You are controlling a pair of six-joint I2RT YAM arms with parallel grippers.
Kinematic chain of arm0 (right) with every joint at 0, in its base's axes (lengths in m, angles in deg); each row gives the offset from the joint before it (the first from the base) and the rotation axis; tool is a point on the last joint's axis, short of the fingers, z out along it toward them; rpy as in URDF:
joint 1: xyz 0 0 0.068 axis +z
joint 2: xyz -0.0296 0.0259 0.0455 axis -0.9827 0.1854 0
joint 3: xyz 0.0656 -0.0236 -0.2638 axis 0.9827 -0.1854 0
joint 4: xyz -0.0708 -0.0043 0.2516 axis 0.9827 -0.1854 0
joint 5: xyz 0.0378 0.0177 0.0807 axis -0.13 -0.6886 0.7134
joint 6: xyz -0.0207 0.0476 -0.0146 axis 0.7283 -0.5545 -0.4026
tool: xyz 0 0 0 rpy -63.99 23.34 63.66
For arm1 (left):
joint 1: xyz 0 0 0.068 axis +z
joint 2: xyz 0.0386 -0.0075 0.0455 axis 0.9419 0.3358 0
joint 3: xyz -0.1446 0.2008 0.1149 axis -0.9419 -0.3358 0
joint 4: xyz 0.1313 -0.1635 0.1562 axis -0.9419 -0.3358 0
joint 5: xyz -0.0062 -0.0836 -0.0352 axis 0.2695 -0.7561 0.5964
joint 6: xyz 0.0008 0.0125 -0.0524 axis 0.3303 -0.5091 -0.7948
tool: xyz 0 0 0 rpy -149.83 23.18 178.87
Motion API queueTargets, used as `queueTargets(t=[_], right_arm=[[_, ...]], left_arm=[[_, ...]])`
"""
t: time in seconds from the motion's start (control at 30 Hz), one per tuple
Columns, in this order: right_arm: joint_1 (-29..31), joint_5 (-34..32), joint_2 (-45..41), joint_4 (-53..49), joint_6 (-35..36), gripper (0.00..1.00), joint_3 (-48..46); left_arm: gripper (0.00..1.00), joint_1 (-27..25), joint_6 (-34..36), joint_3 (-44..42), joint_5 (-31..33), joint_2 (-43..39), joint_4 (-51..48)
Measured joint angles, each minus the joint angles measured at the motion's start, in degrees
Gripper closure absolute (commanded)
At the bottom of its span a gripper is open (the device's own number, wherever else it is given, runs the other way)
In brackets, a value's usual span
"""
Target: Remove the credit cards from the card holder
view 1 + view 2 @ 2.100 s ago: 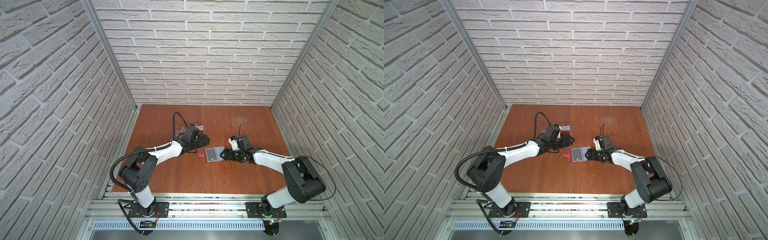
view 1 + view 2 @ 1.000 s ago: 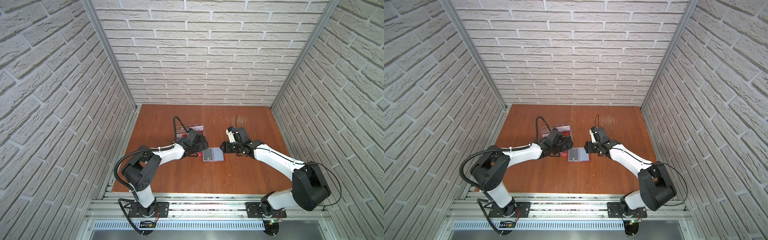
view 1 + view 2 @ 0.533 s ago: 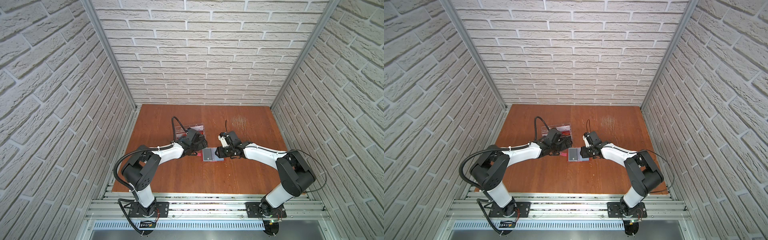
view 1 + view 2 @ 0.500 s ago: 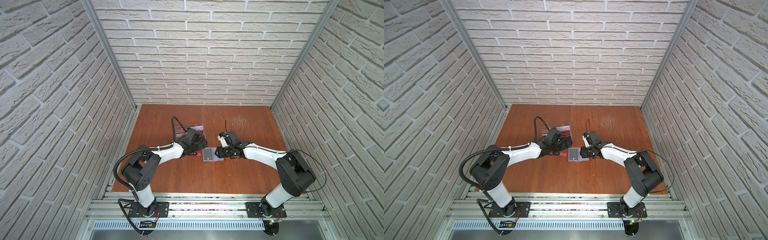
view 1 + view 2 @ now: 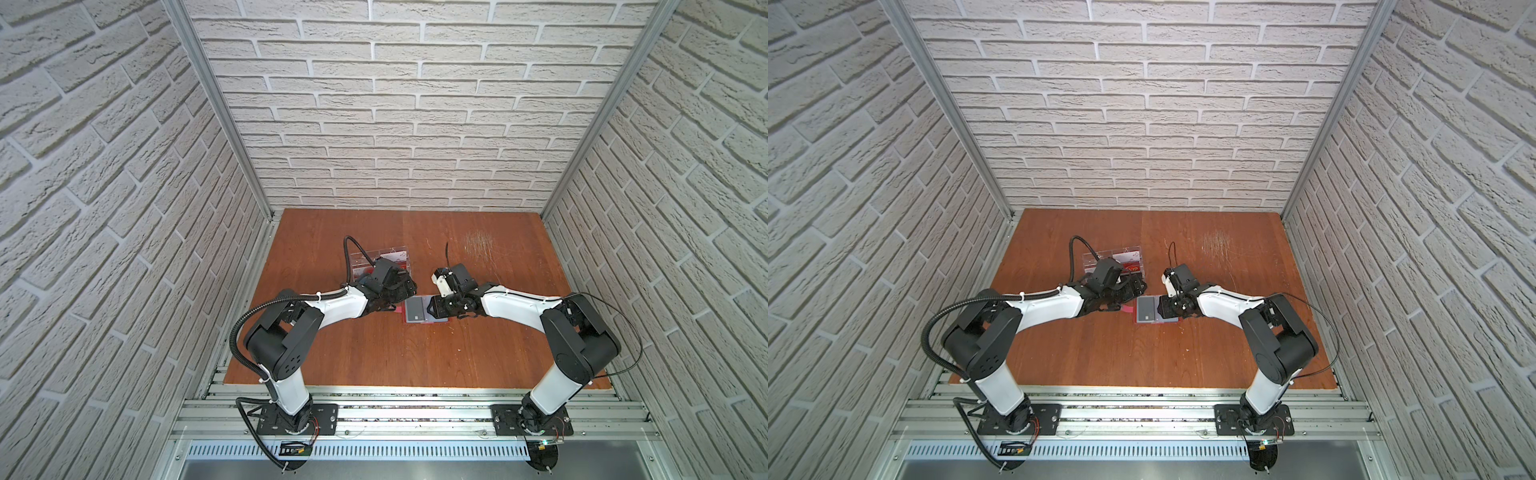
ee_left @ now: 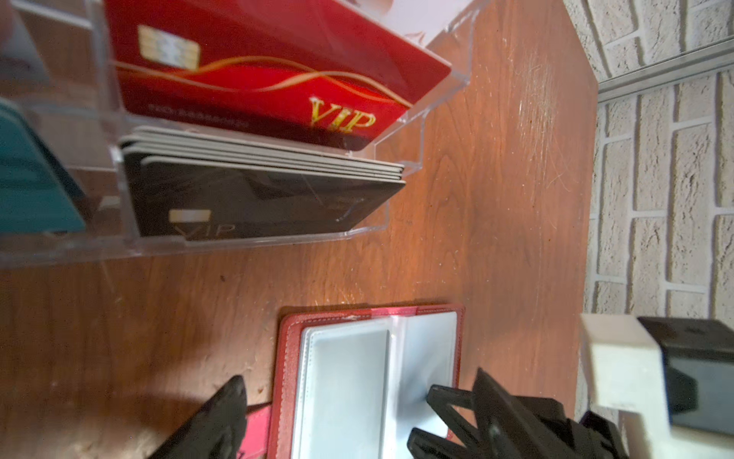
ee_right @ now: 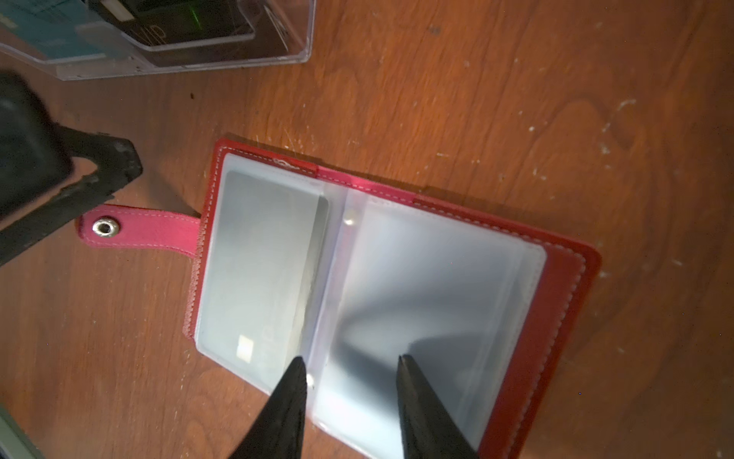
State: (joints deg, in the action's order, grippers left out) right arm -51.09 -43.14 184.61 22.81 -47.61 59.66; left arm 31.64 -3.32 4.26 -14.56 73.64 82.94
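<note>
1. Change: right end effector (image 7: 349,363) was lifted toward the back of the table (image 5: 374,357) a second ago. It is now down again on the card holder (image 7: 556,302), jaws narrower than before but with a clear gap, gripping nothing I can see
2. Meanwhile left end effector (image 5: 402,297) has barely moved: jaws spread wide, empty, one finger (image 7: 107,167) just beside the red strap tab (image 7: 139,232)
3. Means: reach for the next card looks underway, no pull yet
4. Card holder lies open and flat mid-table, centre of both top views. One credit card (image 7: 262,254) sits in its left sleeve in the right wrist frame, grey under the plastic
5. Right tips are at the lower edge of that frame, one by the centre fold at the card's sleeve corner, the other over the empty-looking right sleeve. The card is just upper left of the tips
</note>
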Motion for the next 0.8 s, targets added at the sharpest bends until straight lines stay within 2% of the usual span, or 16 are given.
queueTargets(t=[0.23,0.37,0.8], right_arm=[[0.02,0.13,0.20,0.28,-0.13,0.66,0.07],[0.02,0.44,0.33,0.26,-0.20,0.67,0.22],[0.02,1.51,2.14,0.35,-0.44,0.70,1.25]], left_arm=[[0.22,-0.79,-0.90,-0.11,-1.60,1.60,0.63],[0.30,-0.81,-1.25,-0.11,-2.38,2.19,1.36],[0.39,-0.98,-2.99,-0.31,-4.55,3.85,3.10]])
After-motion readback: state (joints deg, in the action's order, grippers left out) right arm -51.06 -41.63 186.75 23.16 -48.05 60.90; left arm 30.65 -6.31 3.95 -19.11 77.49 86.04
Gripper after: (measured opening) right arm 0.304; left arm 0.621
